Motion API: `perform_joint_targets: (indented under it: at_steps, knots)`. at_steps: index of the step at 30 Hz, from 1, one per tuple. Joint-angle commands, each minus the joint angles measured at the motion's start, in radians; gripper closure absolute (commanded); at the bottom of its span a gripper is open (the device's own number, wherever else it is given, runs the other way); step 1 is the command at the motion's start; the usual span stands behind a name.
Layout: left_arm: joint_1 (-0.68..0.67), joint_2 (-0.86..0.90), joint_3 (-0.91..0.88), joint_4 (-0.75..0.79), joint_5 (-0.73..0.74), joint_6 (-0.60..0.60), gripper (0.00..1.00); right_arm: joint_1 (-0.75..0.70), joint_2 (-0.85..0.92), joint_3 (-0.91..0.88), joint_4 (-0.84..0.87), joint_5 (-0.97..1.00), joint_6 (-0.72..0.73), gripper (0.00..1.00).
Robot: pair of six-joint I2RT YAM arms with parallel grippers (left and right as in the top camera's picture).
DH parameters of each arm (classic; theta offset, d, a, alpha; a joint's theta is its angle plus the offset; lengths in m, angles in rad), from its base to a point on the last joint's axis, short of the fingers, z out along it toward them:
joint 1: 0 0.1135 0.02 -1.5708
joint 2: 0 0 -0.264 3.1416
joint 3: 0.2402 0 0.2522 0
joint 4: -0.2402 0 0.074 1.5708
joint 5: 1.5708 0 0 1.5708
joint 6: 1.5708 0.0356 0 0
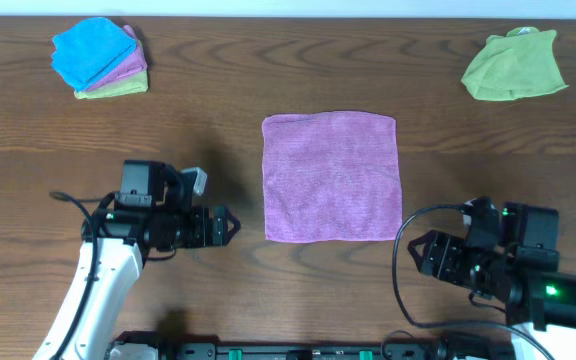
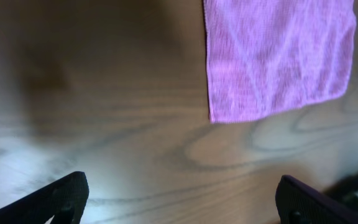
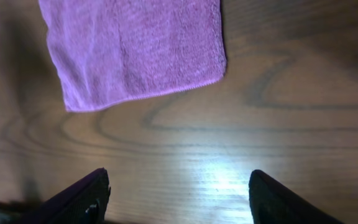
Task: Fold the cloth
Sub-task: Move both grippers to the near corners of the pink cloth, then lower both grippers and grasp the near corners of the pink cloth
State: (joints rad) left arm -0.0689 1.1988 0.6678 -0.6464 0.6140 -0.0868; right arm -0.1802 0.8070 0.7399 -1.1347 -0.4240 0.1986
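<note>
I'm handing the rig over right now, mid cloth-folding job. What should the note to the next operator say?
Hands: the left hand is open and empty, beside the near-left corner of the purple cloth. The right hand is open and empty, by its near-right corner. Neither touches it.
Cloth: spread flat mid-table, no fold in it.
Elsewhere: stack of folded cloths far left, crumpled green cloth far right.
Done: nothing on this cloth.
Left: grasp it and fold, probably starting from the near corners.
</note>
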Motion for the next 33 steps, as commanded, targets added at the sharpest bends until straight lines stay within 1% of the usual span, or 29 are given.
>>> perform_joint_targets:
  at_steps: [1,3,11,16,20,25,29,33]
  knots:
    - [0.01,-0.004,-0.051,0.033,0.112,-0.021,0.02,-0.076,0.012,-0.052,0.018,-0.127,-0.067,0.28]
    - [0.01,-0.004,-0.066,0.048,0.111,-0.026,0.02,-0.108,0.03,-0.074,0.038,-0.161,-0.081,0.29]
    - [0.01,0.026,-0.082,0.125,0.1,-0.056,0.04,-0.209,0.154,-0.117,0.117,-0.183,-0.111,0.3]
    - [0.01,0.09,-0.084,0.193,0.107,-0.088,0.04,-0.216,0.223,-0.137,0.179,-0.182,-0.11,0.32]
    - [0.01,0.172,-0.084,0.251,0.167,-0.095,0.04,-0.216,0.266,-0.163,0.245,-0.182,-0.106,0.35]
    - [0.007,0.245,-0.084,0.293,0.204,-0.098,0.04,-0.216,0.295,-0.163,0.311,-0.156,-0.085,0.36]
    - [-0.03,0.272,-0.084,0.31,0.2,-0.105,0.04,-0.219,0.315,-0.163,0.332,-0.111,-0.066,0.35]
    - [-0.109,0.29,-0.084,0.376,0.194,-0.156,0.04,-0.227,0.335,-0.164,0.34,-0.087,-0.054,0.36]
